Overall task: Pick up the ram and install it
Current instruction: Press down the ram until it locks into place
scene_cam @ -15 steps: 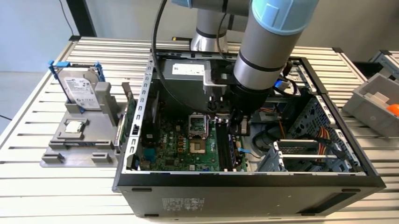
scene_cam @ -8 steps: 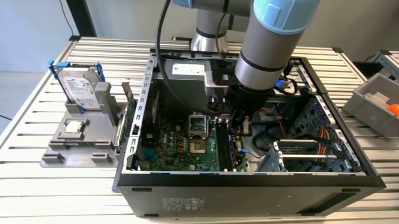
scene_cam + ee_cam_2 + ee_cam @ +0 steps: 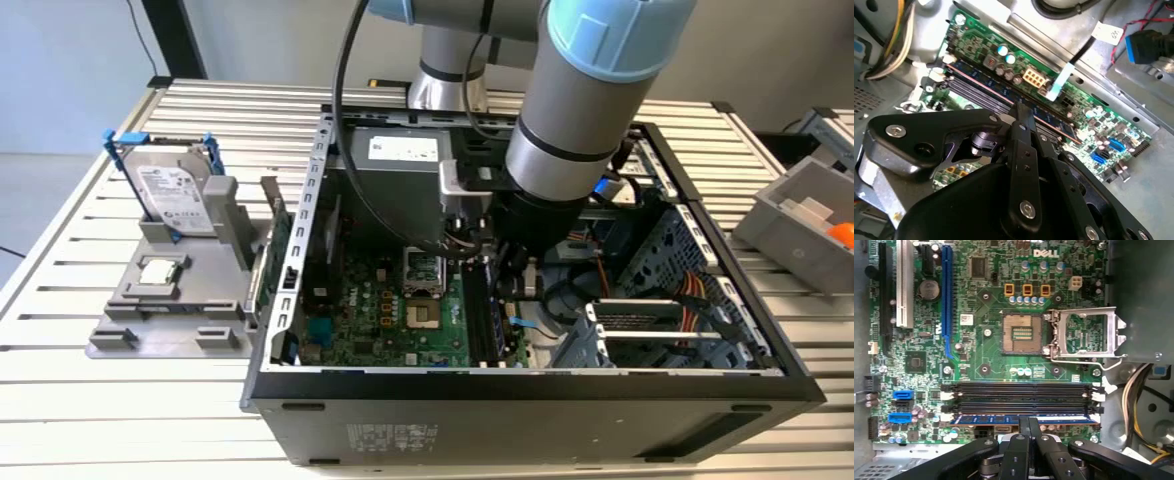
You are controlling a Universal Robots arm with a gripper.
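The ram (image 3: pixel 1021 418) sits lengthwise in the motherboard's (image 3: pixel 989 355) outermost black slot, beside 3 empty slots (image 3: pixel 1019 397). The gripper (image 3: pixel 1028 426) is directly over the stick's middle, its 2 fingers (image 3: pixel 1035 432) pressed together with their tips touching the ram's top edge rather than clasping it. In the exterior view, the arm (image 3: pixel 577 120) reaches down into the open computer case (image 3: pixel 534 400).

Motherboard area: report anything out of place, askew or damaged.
Nothing looks damaged. The ram lies straight in the motherboard's slot nearest the gripper, parallel to the black slots. The CPU socket has no chip and its silver cover is swung open.
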